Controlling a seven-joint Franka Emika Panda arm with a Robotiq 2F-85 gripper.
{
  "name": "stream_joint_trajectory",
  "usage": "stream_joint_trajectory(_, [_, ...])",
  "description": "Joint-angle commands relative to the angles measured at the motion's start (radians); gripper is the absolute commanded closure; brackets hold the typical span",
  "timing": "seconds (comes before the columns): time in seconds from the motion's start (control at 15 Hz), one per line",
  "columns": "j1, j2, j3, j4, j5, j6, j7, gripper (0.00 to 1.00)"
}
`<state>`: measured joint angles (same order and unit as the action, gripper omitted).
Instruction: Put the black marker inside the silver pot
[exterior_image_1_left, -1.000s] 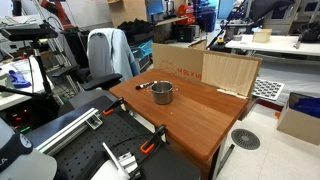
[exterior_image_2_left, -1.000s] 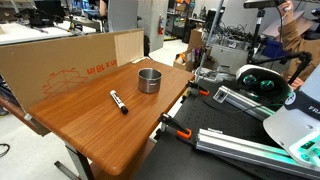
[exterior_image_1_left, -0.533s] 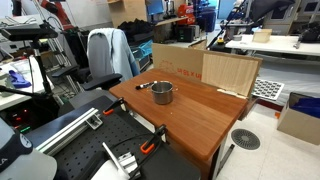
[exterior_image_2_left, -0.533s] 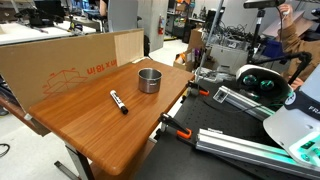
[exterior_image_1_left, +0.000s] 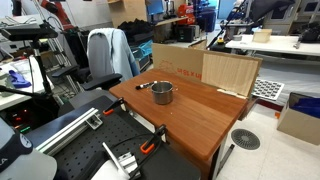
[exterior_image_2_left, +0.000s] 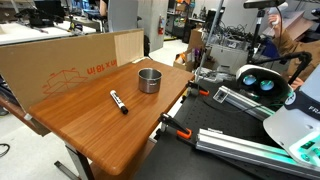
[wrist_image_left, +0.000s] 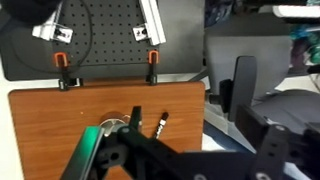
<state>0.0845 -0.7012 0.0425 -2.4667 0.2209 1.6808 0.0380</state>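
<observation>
The black marker (exterior_image_2_left: 118, 101) lies flat on the wooden table (exterior_image_2_left: 90, 125), a short way from the silver pot (exterior_image_2_left: 149, 80), which stands upright near the table's edge. Both also show in an exterior view, the marker (exterior_image_1_left: 143, 85) beside the pot (exterior_image_1_left: 163, 94). In the wrist view the marker (wrist_image_left: 160, 125) lies on the wood far below. The pot's rim (wrist_image_left: 112, 124) is mostly hidden behind my gripper (wrist_image_left: 198, 140). The gripper is open and empty, high above the table. It does not show in either exterior view.
Flat cardboard stands along the table's far side and also shows in an exterior view (exterior_image_1_left: 200, 68). Orange clamps (wrist_image_left: 152, 72) grip the table's edge next to a black perforated plate (wrist_image_left: 100, 35). A chair with a coat (exterior_image_1_left: 105, 55) stands beside the table.
</observation>
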Motion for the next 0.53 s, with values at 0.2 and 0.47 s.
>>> stream_joint_trajectory(0.2, [-0.012, 0.117, 0.053, -0.087, 0.014, 0.212, 0.061, 0.0])
stream_joint_trajectory(0.47, [-0.003, 0.222, 0.062, -0.143, 0.029, 0.412, 0.092, 0.0])
